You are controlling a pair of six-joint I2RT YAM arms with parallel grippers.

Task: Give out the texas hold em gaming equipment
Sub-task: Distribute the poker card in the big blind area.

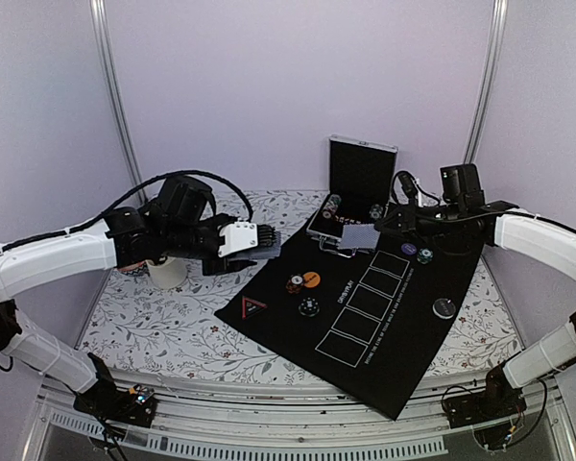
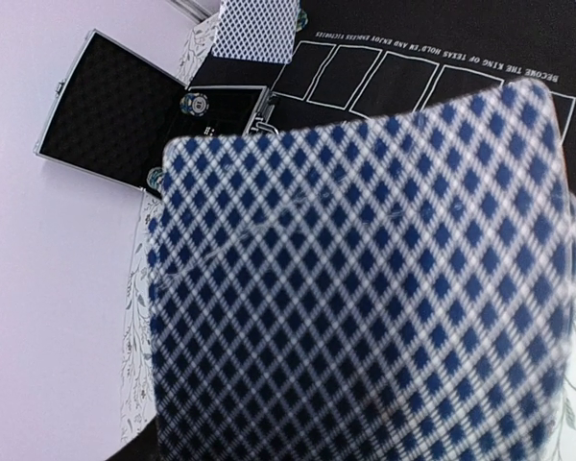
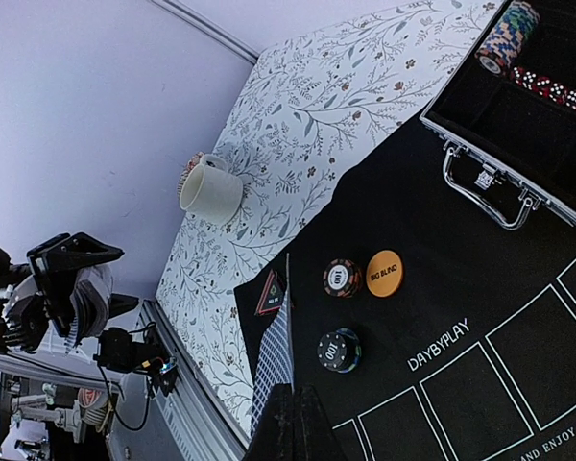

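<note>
Playing cards: blue-white diamond-lattice backs, rounded corners, top one bowed.

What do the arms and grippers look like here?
The left arm and right arm have white tubular links and black joints. A black cable loops over the left one. The left gripper has a white body and dark jaws; the right gripper looks black.

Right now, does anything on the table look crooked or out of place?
The mat lies skewed, turned diagonally to the table, and its near corner seems to hang past the front edge. Nothing else looks spilled or damaged.
</note>
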